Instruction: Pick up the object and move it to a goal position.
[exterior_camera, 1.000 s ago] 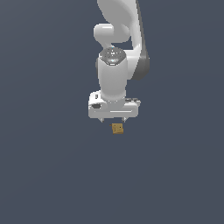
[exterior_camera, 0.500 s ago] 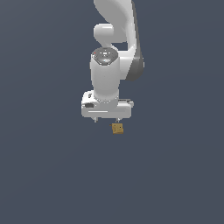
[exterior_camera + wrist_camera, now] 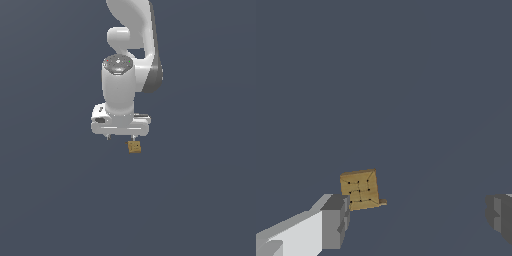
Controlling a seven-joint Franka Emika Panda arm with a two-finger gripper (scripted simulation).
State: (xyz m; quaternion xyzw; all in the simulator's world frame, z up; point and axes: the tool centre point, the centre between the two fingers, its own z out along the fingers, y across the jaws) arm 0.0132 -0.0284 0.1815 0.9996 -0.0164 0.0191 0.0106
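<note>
End effector (image 3: 418,215) hangs spread wide over the floor; the tan block (image 3: 360,189) sits just beside one finger (image 3: 335,220), seemingly light, rigid, best pinched across flat sides.

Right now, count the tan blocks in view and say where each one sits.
1. The tan-yellow block lies on the dark floor just below the gripper, toward the exterior view's right; in the wrist view it sits beside one grey fingertip, ungrasped. Another could be hidden behind the arm.
</note>
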